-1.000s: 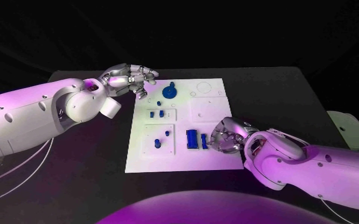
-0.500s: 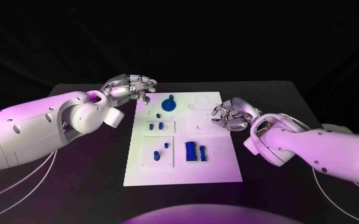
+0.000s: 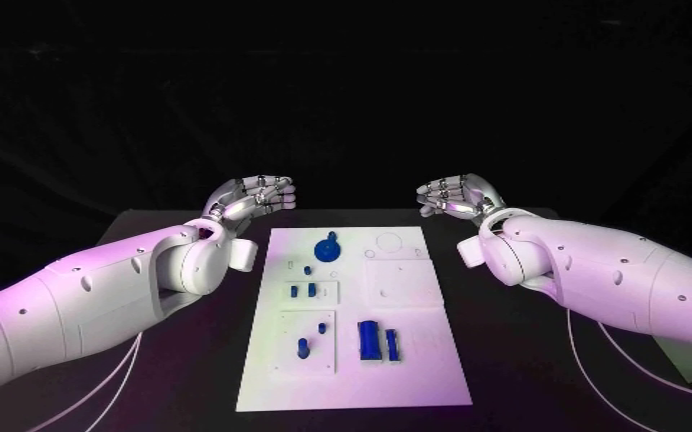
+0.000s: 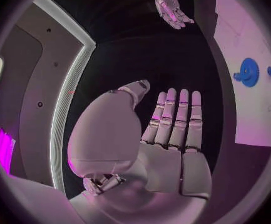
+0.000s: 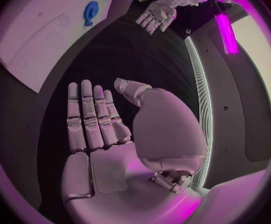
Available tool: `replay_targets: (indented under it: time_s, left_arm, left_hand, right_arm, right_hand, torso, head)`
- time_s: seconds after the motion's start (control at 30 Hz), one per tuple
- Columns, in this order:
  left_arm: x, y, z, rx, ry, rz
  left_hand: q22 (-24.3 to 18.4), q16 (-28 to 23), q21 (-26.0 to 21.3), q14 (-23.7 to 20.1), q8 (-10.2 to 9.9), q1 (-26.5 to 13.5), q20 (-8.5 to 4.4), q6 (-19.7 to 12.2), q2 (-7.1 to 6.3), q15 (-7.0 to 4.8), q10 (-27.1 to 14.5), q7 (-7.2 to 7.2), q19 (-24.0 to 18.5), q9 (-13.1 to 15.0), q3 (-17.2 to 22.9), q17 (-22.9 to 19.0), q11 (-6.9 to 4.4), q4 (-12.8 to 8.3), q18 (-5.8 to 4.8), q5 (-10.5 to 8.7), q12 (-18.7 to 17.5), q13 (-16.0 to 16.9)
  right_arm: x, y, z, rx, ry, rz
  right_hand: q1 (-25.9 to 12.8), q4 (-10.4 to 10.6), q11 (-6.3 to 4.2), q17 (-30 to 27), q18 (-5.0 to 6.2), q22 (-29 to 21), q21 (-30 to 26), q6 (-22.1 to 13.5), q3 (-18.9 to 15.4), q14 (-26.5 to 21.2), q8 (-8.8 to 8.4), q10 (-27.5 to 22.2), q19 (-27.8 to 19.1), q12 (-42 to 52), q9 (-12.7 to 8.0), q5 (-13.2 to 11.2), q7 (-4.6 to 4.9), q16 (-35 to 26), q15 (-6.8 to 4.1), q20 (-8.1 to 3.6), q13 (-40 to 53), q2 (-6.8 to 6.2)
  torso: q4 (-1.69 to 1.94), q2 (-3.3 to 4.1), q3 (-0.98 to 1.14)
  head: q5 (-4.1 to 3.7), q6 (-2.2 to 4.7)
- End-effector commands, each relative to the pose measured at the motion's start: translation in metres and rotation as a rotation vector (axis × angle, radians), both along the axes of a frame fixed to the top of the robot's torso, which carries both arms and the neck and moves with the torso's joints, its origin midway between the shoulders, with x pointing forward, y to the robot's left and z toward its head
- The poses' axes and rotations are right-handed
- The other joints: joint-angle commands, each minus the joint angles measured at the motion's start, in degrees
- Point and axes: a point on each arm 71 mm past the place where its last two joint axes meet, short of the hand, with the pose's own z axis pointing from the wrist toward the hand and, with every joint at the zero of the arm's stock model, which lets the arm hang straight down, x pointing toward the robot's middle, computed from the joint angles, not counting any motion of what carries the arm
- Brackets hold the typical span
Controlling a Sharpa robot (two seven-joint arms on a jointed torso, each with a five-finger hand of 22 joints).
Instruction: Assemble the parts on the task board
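Task board (image 3: pixel 411 352): white flat plate, lying mid-table between the two arms; judged rigid and too broad to lift, best left in place; on it, largest to smallest, a blue gear-like disc (image 3: pixel 327 249) at the far end, two upright blue blocks (image 3: pixel 378 341) near the front, small blue pegs (image 3: pixel 302 291) in the left recesses. Parts judged light, hard, smooth plastic, apt to slip; disc best pinched at its rim, blocks across their long sides, pegs at the tip. Left hand (image 3: pixel 254 196) and right hand (image 3: pixel 456 195): both raised beyond the board's far corners, fingers extended together, palms flat, holding nothing.

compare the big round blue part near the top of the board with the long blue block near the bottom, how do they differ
The round part is a disc with a small knob on its rim; the long block is a straight rectangle. The round part lies at the board's far end, the long block at its near end. Both are blue and rest on the task board.
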Motion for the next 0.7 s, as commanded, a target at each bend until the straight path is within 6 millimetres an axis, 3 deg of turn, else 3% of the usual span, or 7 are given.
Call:
replay_targets:
  time_s: [0.03,0.07,0.1,0.3,0.33,0.43,0.7]
  left_arm:
    - [0.006,0.007,-0.003,-0.046,-0.046,0.131]
    - [0.007,0.007,-0.005,-0.048,-0.045,0.139]
    - [0.004,0.002,-0.006,-0.01,-0.007,0.048]
    - [0.001,-0.003,-0.006,-0.001,-0.008,0.06]
    - [-0.001,-0.005,-0.005,0.001,-0.009,0.064]
    - [-0.006,-0.011,-0.005,0.013,-0.012,0.08]
    - [-0.032,-0.038,0.0,0.064,-0.03,0.156]
  left_hand:
    - [-2.0,-1.8,0.0,-0.1,-0.4,0.2,0.05,0.7,0.52,0.02,0.9,0.25,-0.2,-0.4,-0.7,-0.7,0.2,0.1,0.71,-0.73,-1.2,0.0]
    - [-2.6,-2.4,0.0,-0.4,-0.6,0.2,0.02,0.8,0.56,-0.1,0.9,0.17,-0.2,-0.5,-0.9,-0.9,0.12,0.1,0.73,-0.76,-1.7,-0.1]
    - [-42.8,-24.0,-3.7,-43.4,-20.2,-23.2,-15.37,-43.8,10.2,-8.82,-53.6,-10.87,-39.5,-15.2,-24.7,-10.3,-8.75,-11.2,-9.78,-11.65,-13.3,-3.7]
    - [-42.8,-24.0,-3.7,-43.4,-20.2,-32.0,-15.37,-43.8,10.2,-8.82,-53.6,-10.87,-39.5,-15.2,-24.7,-10.3,-8.75,-11.2,-9.78,-11.65,-13.3,-3.7]
    - [-42.8,-24.0,-3.7,-43.4,-20.2,-33.6,-15.37,-43.8,10.2,-8.82,-53.6,-10.87,-39.5,-15.2,-24.7,-10.3,-8.75,-11.2,-9.78,-11.65,-13.3,-3.7]
    - [-42.8,-24.0,-3.7,-43.4,-20.2,-77.5,-15.37,-43.8,10.2,-8.82,-53.6,-10.87,-39.5,-15.2,-24.7,-10.3,-8.75,-11.2,-9.78,-11.65,-13.3,-3.7]
    - [-42.8,-24.0,-3.7,-43.4,-20.2,-77.5,-15.37,-43.8,10.2,-8.82,-53.6,-10.87,-39.5,-15.2,-24.7,-10.3,-8.75,-11.2,-9.78,-11.65,-13.3,-3.7]
  right_arm:
    - [0.006,0.006,0.002,0.154,-0.02,0.062]
    - [0.008,0.006,0.001,0.157,-0.021,0.063]
    - [0.006,0.003,0.0,0.045,-0.007,0.007]
    - [0.001,0.008,0.0,0.07,-0.012,-0.005]
    - [-0.001,0.009,0.0,0.08,-0.014,-0.01]
    - [-0.009,0.016,0.0,0.115,-0.021,-0.029]
    - [-0.047,0.04,0.007,0.249,-0.035,-0.117]
  right_hand:
    - [-0.6,-0.7,0.19,-1.0,0.33,-2.9,-0.2,0.0,-0.9,0.4,-0.29,1.0,-0.4,-1.5,-1.2,0.3,0.33,-1.9,0.23,0.24,-2.5,0.47]
    - [-0.8,-0.7,0.24,-1.3,0.32,-3.7,-0.2,-0.1,-1.2,0.4,-0.33,1.1,-0.6,-1.9,-1.6,0.4,0.4,-2.5,0.35,0.34,-3.1,0.61]
    - [-21.4,-0.3,-9.43,-22.8,-10.18,-37.3,-3.8,-52.6,-36.3,-56.1,-6.79,-17.0,-49.8,-6.7,-31.4,-8.2,-11.91,-17.1,-7.28,-13.93,-13.3,10.69]
    - [-29.6,-0.3,-9.43,-22.8,-10.18,-37.3,-3.8,-52.6,-36.3,-56.1,-6.79,-58.1,-49.8,-6.7,-31.4,-8.2,-11.91,-17.1,-7.28,-13.93,-13.3,10.69]
    - [-70.4,-0.3,-9.43,-22.8,-10.18,-37.3,-3.8,-52.6,-36.3,-56.1,-6.79,-58.1,-49.8,-6.7,-31.4,-8.2,-11.91,-17.1,-7.28,-13.93,-13.3,10.69]
    - [-70.4,-0.3,-9.43,-22.8,-10.18,-37.3,-3.8,-52.6,-36.3,-56.1,-6.79,-58.1,-49.8,-6.7,-31.4,-8.2,-11.91,-17.1,-7.28,-13.93,-13.3,10.69]
    - [-70.4,-0.3,-9.43,-22.8,-10.18,-37.3,-3.8,-52.6,-36.3,-56.1,-6.79,-58.1,-49.8,-6.7,-31.4,-8.2,-11.91,-17.1,-7.28,-13.93,-13.3,10.69]
  torso:
    - [0.34,-0.64,0.27]
    - [0.42,-0.71,0.31]
    - [0.14,-0.29,0.12]
    - [0.64,-0.58,0.4]
    - [0.82,-0.69,0.5]
    - [1.32,-0.99,0.79]
    - [1.63,-1.17,0.96]
  head:
    - [0.35,1.66]
    - [0.38,1.7]
    - [0.21,0.98]
    - [0.14,2.01]
    - [0.12,2.38]
    - [0.05,3.43]
    - [0.01,4.06]
